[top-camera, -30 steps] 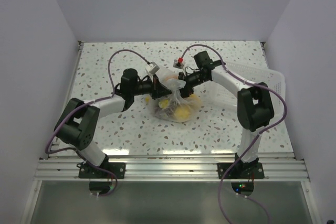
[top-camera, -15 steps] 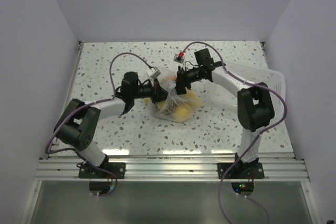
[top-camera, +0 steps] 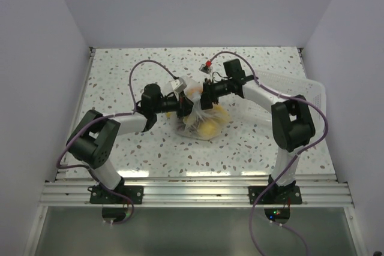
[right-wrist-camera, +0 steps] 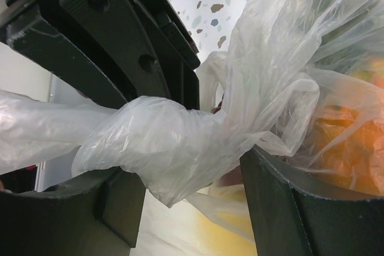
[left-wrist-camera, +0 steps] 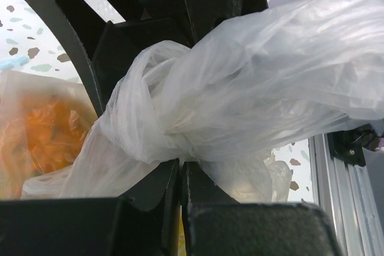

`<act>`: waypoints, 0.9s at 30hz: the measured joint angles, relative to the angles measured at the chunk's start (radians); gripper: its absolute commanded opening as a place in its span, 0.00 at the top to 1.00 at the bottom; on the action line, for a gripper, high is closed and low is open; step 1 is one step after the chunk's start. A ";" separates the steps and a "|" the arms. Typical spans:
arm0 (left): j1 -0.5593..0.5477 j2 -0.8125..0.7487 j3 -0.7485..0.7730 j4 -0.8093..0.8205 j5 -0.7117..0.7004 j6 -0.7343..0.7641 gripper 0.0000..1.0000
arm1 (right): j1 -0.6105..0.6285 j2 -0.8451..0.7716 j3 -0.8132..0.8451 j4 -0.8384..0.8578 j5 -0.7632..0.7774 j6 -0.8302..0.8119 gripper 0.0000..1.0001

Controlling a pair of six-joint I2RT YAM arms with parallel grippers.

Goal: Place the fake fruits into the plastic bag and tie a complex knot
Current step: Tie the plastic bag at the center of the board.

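On the speckled table [top-camera: 120, 70], the left arm [top-camera: 120, 123] and right arm [top-camera: 264, 94] reached inward, meeting over the plastic bag [top-camera: 201, 123], which sat mid-table holding yellow and orange fake fruits [top-camera: 208, 129]; left hand [top-camera: 182, 102] pressed together, pinching the bag's neck at the knot [left-wrist-camera: 168, 106], right hand [top-camera: 202, 96] spread around it.

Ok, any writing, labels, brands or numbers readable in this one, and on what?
No readable text in any view.
plastic bag: clear and unprinted, knot included.
white slotted tray: no marking visible.
left arm and right arm: no label can be made out from the top camera.
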 measured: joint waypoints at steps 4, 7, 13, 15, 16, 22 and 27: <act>0.000 0.013 0.000 0.017 0.012 0.032 1.00 | 0.000 0.000 -0.007 0.044 -0.016 0.065 0.36; 0.000 0.019 0.000 0.033 0.021 0.056 1.00 | 0.000 0.000 -0.013 0.084 -0.031 0.111 0.36; 0.000 0.044 0.007 0.059 0.040 0.079 1.00 | 0.000 0.000 -0.027 0.129 -0.064 0.158 0.73; 0.001 0.047 0.008 0.061 0.071 0.063 1.00 | -0.005 0.000 -0.032 0.143 -0.096 0.130 0.73; 0.002 0.047 0.008 0.063 0.078 0.057 1.00 | -0.006 0.000 -0.034 0.144 -0.110 0.112 0.68; 0.002 0.064 -0.024 0.169 0.077 0.025 1.00 | 0.007 -0.007 -0.008 0.038 -0.064 0.051 0.49; -0.005 0.141 -0.029 0.354 0.084 -0.122 1.00 | 0.011 -0.023 -0.002 -0.004 0.034 0.042 0.19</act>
